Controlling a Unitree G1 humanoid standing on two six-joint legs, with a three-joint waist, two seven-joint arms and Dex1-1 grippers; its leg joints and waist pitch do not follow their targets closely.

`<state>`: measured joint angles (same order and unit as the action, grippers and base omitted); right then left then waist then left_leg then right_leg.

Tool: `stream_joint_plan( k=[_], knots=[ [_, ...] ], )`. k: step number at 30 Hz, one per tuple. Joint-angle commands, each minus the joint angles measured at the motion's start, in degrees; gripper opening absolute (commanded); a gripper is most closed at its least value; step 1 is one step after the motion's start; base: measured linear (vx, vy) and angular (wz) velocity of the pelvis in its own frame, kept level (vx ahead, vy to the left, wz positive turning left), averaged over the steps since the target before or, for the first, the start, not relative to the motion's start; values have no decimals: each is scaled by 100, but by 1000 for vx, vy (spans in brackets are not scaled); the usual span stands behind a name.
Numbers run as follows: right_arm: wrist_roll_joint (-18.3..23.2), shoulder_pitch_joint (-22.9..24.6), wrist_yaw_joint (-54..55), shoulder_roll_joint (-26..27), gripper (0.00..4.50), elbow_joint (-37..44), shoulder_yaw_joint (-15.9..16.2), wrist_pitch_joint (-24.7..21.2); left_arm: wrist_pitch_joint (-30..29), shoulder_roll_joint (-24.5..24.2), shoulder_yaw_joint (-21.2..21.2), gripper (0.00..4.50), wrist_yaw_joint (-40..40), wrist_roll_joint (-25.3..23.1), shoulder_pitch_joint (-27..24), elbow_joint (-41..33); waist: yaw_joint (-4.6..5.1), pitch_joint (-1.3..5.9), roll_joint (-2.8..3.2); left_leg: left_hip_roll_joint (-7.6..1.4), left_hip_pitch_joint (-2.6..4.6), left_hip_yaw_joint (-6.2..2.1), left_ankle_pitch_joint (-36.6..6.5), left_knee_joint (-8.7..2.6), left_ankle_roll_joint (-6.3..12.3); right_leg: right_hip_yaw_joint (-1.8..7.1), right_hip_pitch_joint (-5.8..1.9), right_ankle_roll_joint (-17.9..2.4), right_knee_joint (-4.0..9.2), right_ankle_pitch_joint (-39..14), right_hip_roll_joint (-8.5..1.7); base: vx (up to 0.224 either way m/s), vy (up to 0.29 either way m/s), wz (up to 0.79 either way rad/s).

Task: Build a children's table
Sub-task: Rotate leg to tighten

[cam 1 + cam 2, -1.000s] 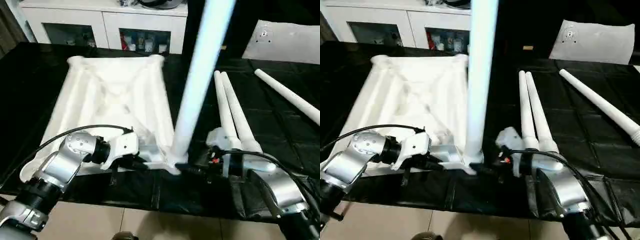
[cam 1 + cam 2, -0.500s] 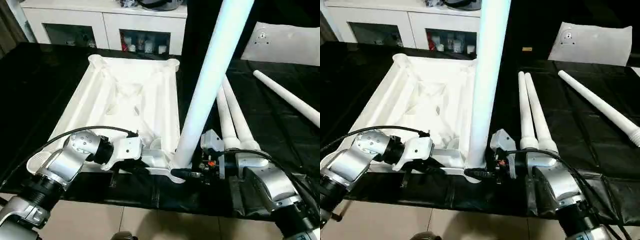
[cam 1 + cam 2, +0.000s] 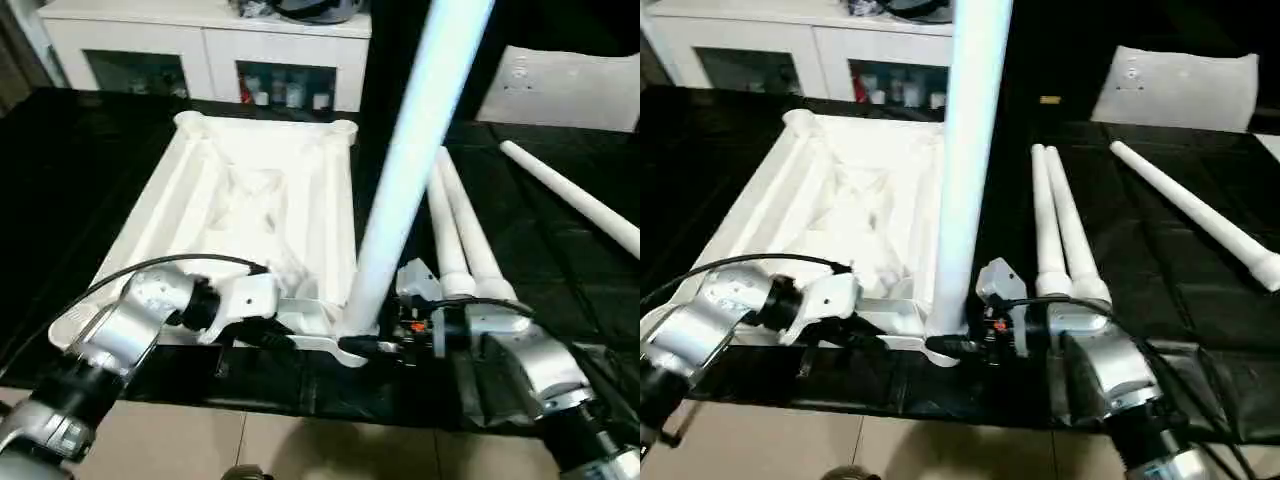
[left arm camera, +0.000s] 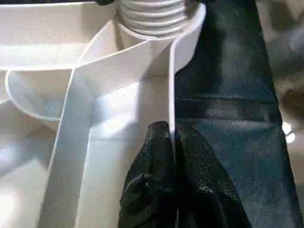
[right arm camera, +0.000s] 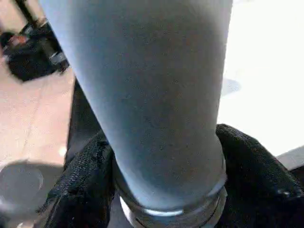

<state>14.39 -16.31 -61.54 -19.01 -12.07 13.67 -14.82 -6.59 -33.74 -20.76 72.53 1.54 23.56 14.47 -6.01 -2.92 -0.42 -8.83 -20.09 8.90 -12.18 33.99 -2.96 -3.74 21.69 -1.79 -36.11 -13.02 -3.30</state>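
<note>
Table top (image 3: 255, 215): white plastic, lying upside down on the black-covered work table (image 3: 90, 140), ribbed underside up, left of centre in the head views; round sockets show at both far corners.
Standing leg (image 3: 405, 170): long white tapered tube, upright with a slight lean, its threaded base sitting in the near-right corner socket (image 4: 190, 33) of the table top.
My left gripper (image 4: 172, 178): at the near edge of the table top, just left of that socket; the two black fingers are pinched together on the thin white rim wall (image 4: 171, 80), one finger either side of it.
My right gripper (image 5: 166, 190): at the foot of the standing leg, reaching in from the right; black fingers (image 5: 83, 175) sit one on each side of the leg's base, wrapped round it and pressed to the tube.
Spare legs, pair (image 3: 460, 235): two white legs lying side by side, touching, just right of the standing leg, running near to far.
Spare leg, single (image 3: 570, 195): lying diagonally on the black cover, well apart at far right.
White sheet (image 3: 565, 85): upright at far right of the work table.
Cabinet (image 3: 205, 50): white with glass doors, beyond the far edge.
</note>
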Motion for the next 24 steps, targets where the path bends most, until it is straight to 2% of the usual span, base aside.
stream_joint_plan(
  k=[1,2,3,4,6,7,9,10,11,14,15,17,18,19,21,23,24],
  knots=[
    [-202,-22,1009,545,277,-400,15,-50,-659,254,189,0,-723,107,-301,-323,11,251,21,-478,-14,-139,-947,-461,109,353,-257,-1269,486,-1267,-661,0,0,0],
    [-226,-30,1115,607,277,-443,3,-44,-721,280,219,0,-782,126,-334,-379,38,229,22,-465,-7,-147,-1088,-477,45,347,-237,-1214,529,-1598,-657,0,0,0],
    [-256,-54,1336,747,277,-533,-34,-41,-959,356,292,0,-942,165,-403,-519,89,234,-1,-447,-8,-165,-1242,-484,-46,355,-259,-1049,561,-2082,-661,0,0,0],
    [-286,-85,1558,894,277,-624,-64,-47,-1157,454,361,0,-1112,205,-470,-666,109,224,5,-443,-20,-175,-1258,-489,-53,354,-254,-985,578,-2220,-658,0,0,0],
    [-317,-164,1957,1195,277,-784,-130,-77,-1625,716,515,0,-1556,217,-587,-950,166,214,21,-441,6,-172,-1389,-493,-59,352,-201,-883,621,-2460,-629,0,0,0],
    [-301,-211,2162,1351,277,-853,-184,-141,-1839,861,581,0,-1773,204,-633,-1093,180,227,-22,-450,18,-158,-1377,-486,-54,369,-191,-921,607,-2362,-624,0,0,0],
    [-316,-347,2617,1677,277,-1067,-292,-246,-2323,1262,724,0,-2298,145,-684,-1408,178,229,-35,-446,10,-154,-1268,-488,-17,372,-195,-938,593,-2214,-614,0,0,0],
    [-343,-385,2741,1758,277,-1147,-321,-239,-2471,1374,738,0,-2448,103,-675,-1487,159,229,-4,-437,10,-155,-1184,-484,7,364,-189,-948,598,-2118,-607,0,0,0],
    [-400,-425,2817,1792,277,-1222,-310,-223,-2567,1483,730,0,-2581,40,-651,-1535,155,240,0,-441,9,-149,-1147,-478,18,370,-193,-953,587,-2023,-606,0,0,0],
    [-595,-571,3174,1909,277,-1551,-362,-201,-2929,1842,626,0,-3010,-147,-562,-1718,123,273,-5,-433,-28,-130,-669,-456,137,361,-225,-1050,523,-1142,-587,0,0,0],
    [-607,-608,3278,1932,277,-1651,-414,-213,-3012,1927,560,0,-3127,-214,-530,-1749,127,273,-10,-435,-30,-125,-658,-455,141,358,-231,-1057,516,-1108,-588,0,0,0],
    [-602,-624,3363,1943,277,-1712,-468,-213,-2997,1923,453,0,-3163,-308,-504,-1721,105,281,-1,-431,-26,-121,-645,-446,180,358,-237,-1061,522,-1054,-592,0,0,0],
    [-602,-615,3371,1959,312,-1718,-499,-183,-2989,1858,378,0,-3171,-365,-506,-1709,85,278,-11,-419,-29,-116,-640,-445,209,358,-237,-1024,529,-1045,-583,0,0,0],
    [-597,-595,3338,1967,312,-1700,-510,-128,-2974,1790,337,0,-3166,-416,-506,-1678,79,274,19,-419,-29,-120,-691,-453,213,359,-232,-993,535,-1075,-577,0,0,0],
    [-590,-575,3326,1979,350,-1683,-533,-86,-2999,1722,312,0,-3158,-461,-502,-1659,72,274,13,-428,-20,-127,-771,-465,185,357,-231,-963,543,-1178,-584,0,0,0],
    [-526,-523,3269,1968,358,-1622,-586,-41,-2952,1601,349,0,-3083,-491,-467,-1606,75,273,56,-434,-16,-134,-842,-468,136,357,-226,-977,546,-1169,-581,0,0,0],
    [-525,-520,3267,1966,367,-1622,-591,-31,-2955,1591,352,0,-3074,-498,-463,-1605,76,276,41,-438,-11,-133,-863,-473,127,360,-223,-985,542,-1124,-576,0,0,0]
  ],
)
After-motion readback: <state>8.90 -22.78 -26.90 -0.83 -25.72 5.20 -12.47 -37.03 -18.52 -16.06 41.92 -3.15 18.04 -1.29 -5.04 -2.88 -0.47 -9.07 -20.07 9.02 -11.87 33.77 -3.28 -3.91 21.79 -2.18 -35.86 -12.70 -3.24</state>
